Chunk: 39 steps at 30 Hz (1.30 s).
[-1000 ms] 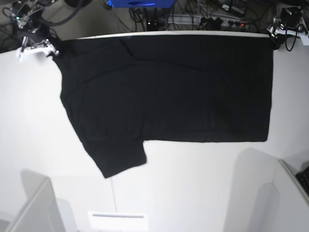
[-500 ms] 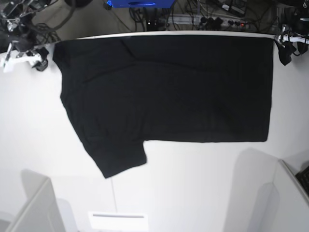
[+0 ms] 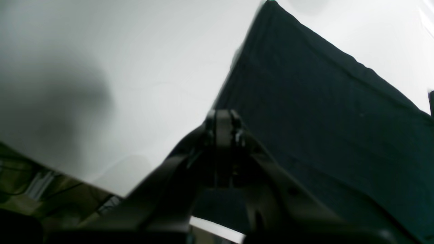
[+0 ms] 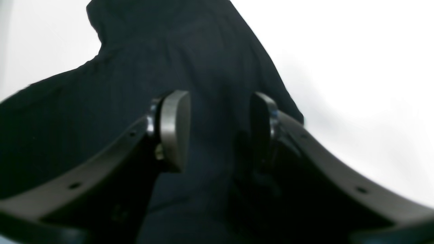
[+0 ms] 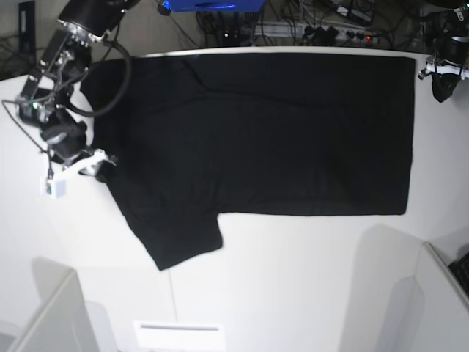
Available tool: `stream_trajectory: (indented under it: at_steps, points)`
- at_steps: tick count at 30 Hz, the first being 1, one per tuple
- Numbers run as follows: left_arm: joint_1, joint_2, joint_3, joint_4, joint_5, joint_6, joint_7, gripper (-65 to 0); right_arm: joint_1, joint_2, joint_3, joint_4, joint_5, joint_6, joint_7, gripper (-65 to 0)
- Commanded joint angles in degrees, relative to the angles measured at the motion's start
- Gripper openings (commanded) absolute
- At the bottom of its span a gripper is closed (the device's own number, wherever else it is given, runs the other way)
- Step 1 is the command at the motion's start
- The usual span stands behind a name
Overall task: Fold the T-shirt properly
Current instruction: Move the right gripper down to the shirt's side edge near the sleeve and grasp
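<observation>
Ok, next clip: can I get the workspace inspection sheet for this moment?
Surface: white table, bare near the front.
Job's things: black T-shirt spread flat, one sleeve pointing to the front; no print visible.
Grippers: right gripper open, well above the T-shirt's edge; left gripper shut, holding nothing, beside the T-shirt's corner.
Cables: tangle behind the table's far edge.
Surroundings: blue object behind the table, grey panels at the front corners.

lab: white table (image 5: 293, 279), cable tangle (image 5: 322, 29) behind.
</observation>
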<state>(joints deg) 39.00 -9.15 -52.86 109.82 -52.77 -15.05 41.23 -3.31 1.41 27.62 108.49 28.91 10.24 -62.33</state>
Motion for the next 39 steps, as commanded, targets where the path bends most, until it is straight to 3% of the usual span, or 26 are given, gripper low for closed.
stream_trajectory:
  at_steps: [1,7,11,19,21,26,33,39]
  points:
    - [0.51,-0.74,-0.37,0.73,-0.63,-0.12,-1.1,-65.0,2.39,0.3,-1.46,-0.49,-0.91,-0.26,0.92,-32.0]
    - [0.51,-0.74,0.77,0.73,-0.63,-0.12,-1.1,-65.0,15.66,1.89,-7.53,-16.66,-8.29,-0.26,1.09,-27.3]
    - [0.51,-0.74,0.42,0.64,-0.63,-0.12,-1.1,-65.0,24.37,4.88,-9.64,-30.29,-8.29,-0.26,1.89,-27.3]
    - [0.51,-0.74,0.33,0.64,-0.55,-0.12,-1.1,-65.0,38.26,8.92,-9.81,-55.61,-8.38,-0.26,9.45,-22.8]
    - [0.51,-0.74,0.33,0.64,-0.55,-0.12,-1.1,-65.0,40.54,9.45,-11.84,-60.0,-8.47,-0.26,12.08,-21.6]
    - [0.51,-0.74,0.33,0.64,-0.55,-0.12,-1.1,-65.0,44.94,10.06,-23.97,-71.17,-8.38,-0.53,21.31,-20.3]
    - [0.51,-0.74,0.25,0.64,-0.55,-0.12,-1.1,-65.0,49.68,9.8,-25.02,-83.56,-8.38,-0.53,29.4,-20.3]
    - [0.51,-0.66,0.25,0.64,-0.55,-0.12,-1.1,-65.0,49.25,8.83,-25.02,-84.88,-8.47,0.0,30.19,-20.4]
